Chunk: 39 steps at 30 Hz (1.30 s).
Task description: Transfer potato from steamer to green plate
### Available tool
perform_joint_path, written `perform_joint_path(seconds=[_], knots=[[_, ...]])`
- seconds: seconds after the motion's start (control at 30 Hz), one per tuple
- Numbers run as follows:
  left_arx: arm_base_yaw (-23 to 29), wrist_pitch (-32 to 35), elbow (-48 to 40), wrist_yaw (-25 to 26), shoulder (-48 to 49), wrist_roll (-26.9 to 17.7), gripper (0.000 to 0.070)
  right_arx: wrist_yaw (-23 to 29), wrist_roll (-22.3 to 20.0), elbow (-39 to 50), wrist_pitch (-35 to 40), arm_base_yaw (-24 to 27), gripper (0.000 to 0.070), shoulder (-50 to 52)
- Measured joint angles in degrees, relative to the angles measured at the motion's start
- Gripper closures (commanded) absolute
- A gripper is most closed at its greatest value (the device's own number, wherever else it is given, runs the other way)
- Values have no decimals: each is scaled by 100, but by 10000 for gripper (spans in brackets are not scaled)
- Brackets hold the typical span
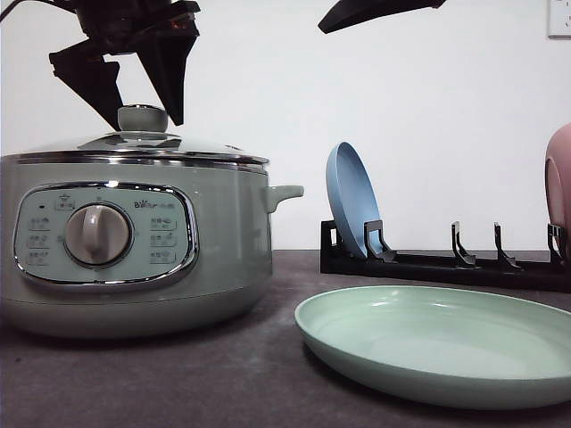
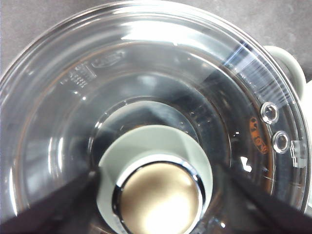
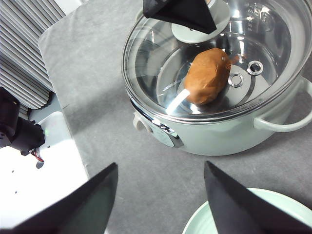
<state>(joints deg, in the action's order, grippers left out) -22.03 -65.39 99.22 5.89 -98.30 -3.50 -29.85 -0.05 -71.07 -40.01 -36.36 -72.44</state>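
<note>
The left pincer (image 1: 134,98) hangs wide apart over the steamer's (image 1: 134,259) lid knob (image 1: 143,117). The potato (image 3: 208,75) lies under the glass lid (image 3: 214,58). The right pincer (image 3: 161,204) gapes wide above the worktop (image 3: 122,141), near the green plate (image 1: 437,343).

A plain white wall (image 1: 428,107) rises behind the dark grey tabletop (image 1: 178,374). A white wall plate (image 1: 559,18) sits high on the wall. Light is even and bright.

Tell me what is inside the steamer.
Through the glass lid of the steamer, one orange-brown potato lies on the floor inside. The left gripper hides part of the interior near the knob.
</note>
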Motion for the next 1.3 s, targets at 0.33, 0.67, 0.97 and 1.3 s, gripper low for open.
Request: perform_joint_path(seconds=[0.33,0.67,0.97,1.3], knots=[[-23,-94,19,-60,0,-24,543,4,-9,0,2,0,350,0],[-23,-146,39,-52,0,-19,698,4,-9,0,4,0,350,0],[-8,-130,23,-49,84,-7,698,6,-11,0,7,0,350,0],[229,-99,4,-312,969,-3,698,6,-9,0,17,0,350,0]])
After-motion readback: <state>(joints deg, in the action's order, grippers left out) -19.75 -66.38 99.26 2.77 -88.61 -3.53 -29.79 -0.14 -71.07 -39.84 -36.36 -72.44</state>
